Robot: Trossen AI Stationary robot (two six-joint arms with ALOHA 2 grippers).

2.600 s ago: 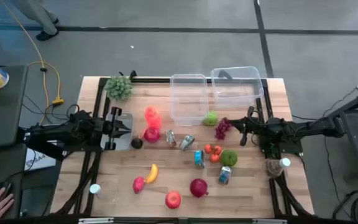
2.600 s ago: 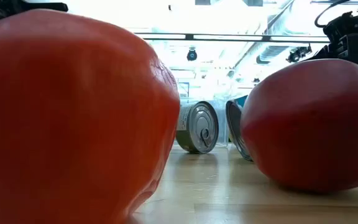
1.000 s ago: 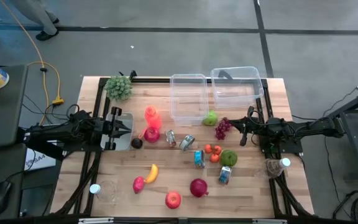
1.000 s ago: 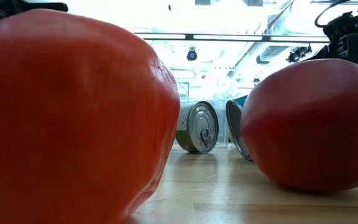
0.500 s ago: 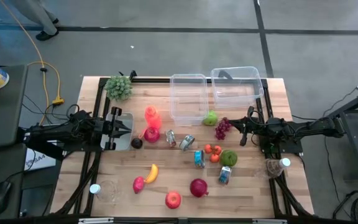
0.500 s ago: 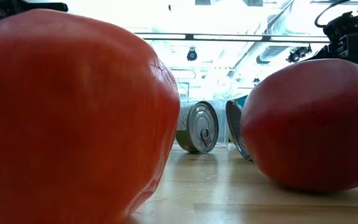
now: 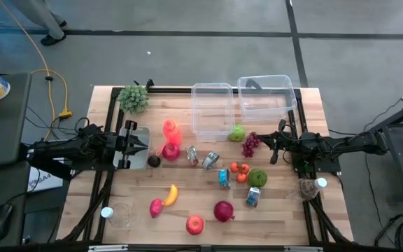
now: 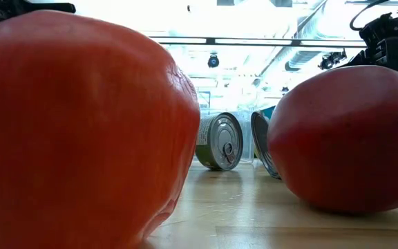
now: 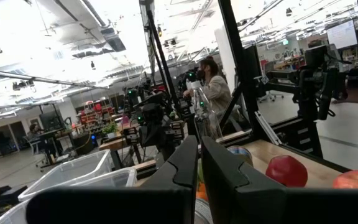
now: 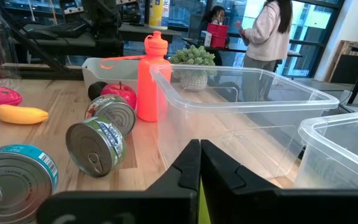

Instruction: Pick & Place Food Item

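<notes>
Waiting at the table's sides, the left gripper and right gripper both have fingers pressed together, empty; nothing is picked yet. Just beyond the right fingers lie grapes and a lime; cans crowd nearby, both clear bins empty farther off.

no legible text, can labels too blurred to read

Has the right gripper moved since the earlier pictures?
No. In the high view the right gripper sits beside the purple grapes, as before.
</notes>
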